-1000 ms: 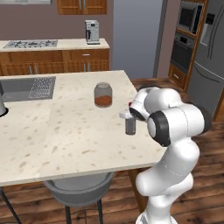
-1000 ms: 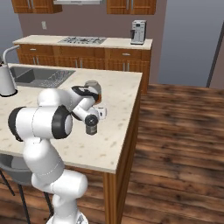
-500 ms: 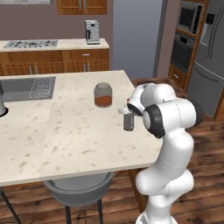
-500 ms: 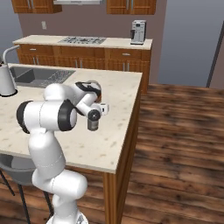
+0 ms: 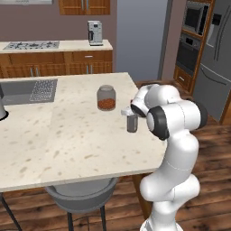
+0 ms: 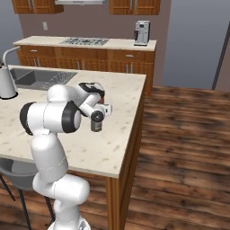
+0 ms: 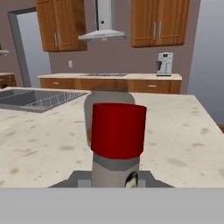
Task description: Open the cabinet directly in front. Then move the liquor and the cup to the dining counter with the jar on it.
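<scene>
My gripper (image 5: 130,113) is shut on the liquor (image 5: 132,123), a small grey glass bottle with a red cap (image 7: 118,129), held upright low over the dining counter (image 5: 67,140) near its right edge. From the right base the liquor (image 6: 96,122) hangs under the gripper (image 6: 99,111), and I cannot tell whether its base touches the stone. The jar (image 5: 106,98) with orange-brown contents stands just behind and left of the bottle. In the hand view the jar (image 7: 89,109) sits right behind the cap. The cup and the cabinet are out of view.
A steel sink (image 5: 27,90) is set in the counter's far left, with a faucet base (image 6: 6,83) beside it. A grey stool (image 5: 81,194) stands under the near edge. A back counter carries a stove (image 5: 31,45) and a coffee machine (image 5: 94,32). Wood floor lies right.
The arm has carried the liquor a little farther in over the counter, toward the jar, and the elbow has drawn in. The jar has not moved.
</scene>
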Controlling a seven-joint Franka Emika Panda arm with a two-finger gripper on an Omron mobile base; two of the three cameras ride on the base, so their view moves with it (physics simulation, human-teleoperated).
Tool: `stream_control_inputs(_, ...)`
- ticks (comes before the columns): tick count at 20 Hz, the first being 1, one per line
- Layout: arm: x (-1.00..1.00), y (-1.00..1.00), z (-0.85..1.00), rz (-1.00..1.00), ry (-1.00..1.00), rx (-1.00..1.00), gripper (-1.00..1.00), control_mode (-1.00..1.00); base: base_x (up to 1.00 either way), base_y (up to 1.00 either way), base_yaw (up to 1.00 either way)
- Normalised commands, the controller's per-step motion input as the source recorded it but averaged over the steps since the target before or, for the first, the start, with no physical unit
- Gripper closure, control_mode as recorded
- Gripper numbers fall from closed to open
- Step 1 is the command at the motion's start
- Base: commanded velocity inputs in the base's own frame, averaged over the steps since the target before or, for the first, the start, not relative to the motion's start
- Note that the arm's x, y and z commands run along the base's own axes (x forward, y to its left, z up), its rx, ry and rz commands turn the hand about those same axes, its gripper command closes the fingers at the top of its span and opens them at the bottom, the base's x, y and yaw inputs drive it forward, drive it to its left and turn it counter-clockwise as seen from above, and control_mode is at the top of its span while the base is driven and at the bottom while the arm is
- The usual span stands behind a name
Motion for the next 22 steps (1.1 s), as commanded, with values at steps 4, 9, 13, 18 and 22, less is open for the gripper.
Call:
stream_control_inputs(4,0.0,0.0,0.0,0.0,-0.06,0.0,1.0,-1.0,0.0,0.0,0.0)
stream_control_inputs(9,0.0,0.0,0.0,0.0,0.0,0.0,-1.0,-1.0,0.0,0.0,0.0)
stream_control_inputs(13,0.0,0.0,0.21,0.0,0.0,0.0,-1.0,-1.0,0.0,0.0,0.0)
stream_control_inputs(18,0.0,0.0,0.78,0.0,0.0,0.0,-1.0,-1.0,0.0,0.0,0.0)
stream_control_inputs(22,-0.08,-0.01,1.0,0.0,0.0,0.0,-1.0,-1.0,0.0,0.0,0.0)
